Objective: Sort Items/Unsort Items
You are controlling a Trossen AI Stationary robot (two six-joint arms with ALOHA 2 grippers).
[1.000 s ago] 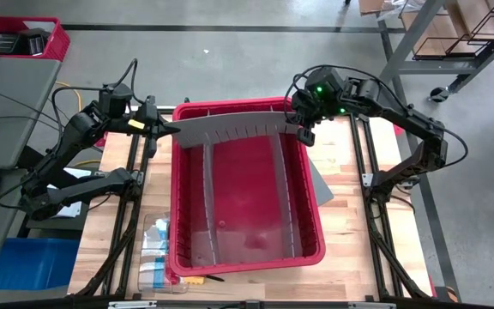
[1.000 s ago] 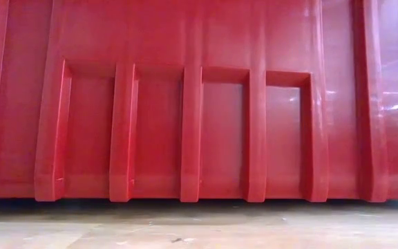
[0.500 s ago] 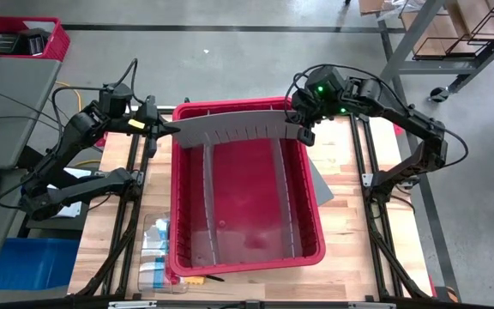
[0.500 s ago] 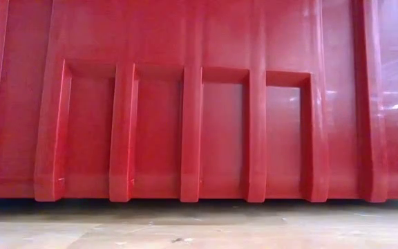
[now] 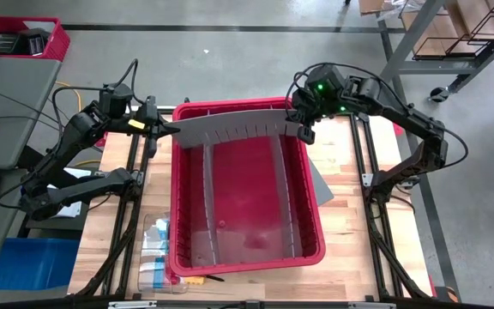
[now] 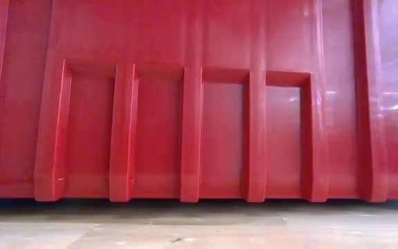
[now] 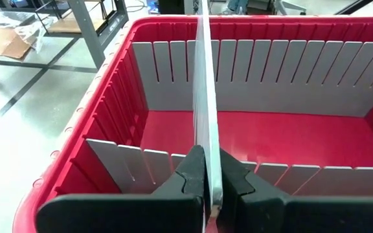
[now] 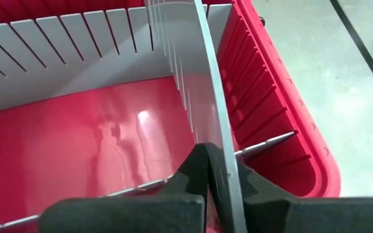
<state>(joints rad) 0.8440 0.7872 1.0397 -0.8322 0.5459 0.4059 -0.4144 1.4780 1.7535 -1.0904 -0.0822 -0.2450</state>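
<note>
Table (image 5: 350,249): a wooden top; the red bin stands on its middle, and both arms reach in from the sides.
Red bin (image 5: 311,206): a big plastic box. In the low view its ribbed wall (image 6: 199,104) fills nearly the whole picture. Inside, two grey dividers (image 5: 206,197) run from the far side to the near side and make three long compartments; the red floor between them looks bare.
Long grey divider (image 5: 234,127): a slotted strip held across the far end of the bin, bent into an arch, above the rim. One end is at the left gripper, the other end at the right gripper.
Left arm (image 5: 67,159): it comes from the left side of the table to the far left corner of the bin.
Right arm (image 5: 401,129): it comes from the right side to the far right corner of the bin.
Left gripper (image 5: 168,130): pressed together on the left end of the long grey divider; the left wrist view shows the strip edge-on between the two dark fingers (image 7: 190,178).
Right gripper (image 5: 301,130): pinching the right end of the same strip; in the right wrist view the strip runs between its fingers (image 8: 203,171).
Items (image 5: 157,257): small pieces lie on the table just beside the near left corner of the bin, outside it; they look to be in clear wrapping. A yellow piece (image 5: 193,281) and a thin dark stick (image 5: 215,278) lie at the near wall of the bin.
</note>
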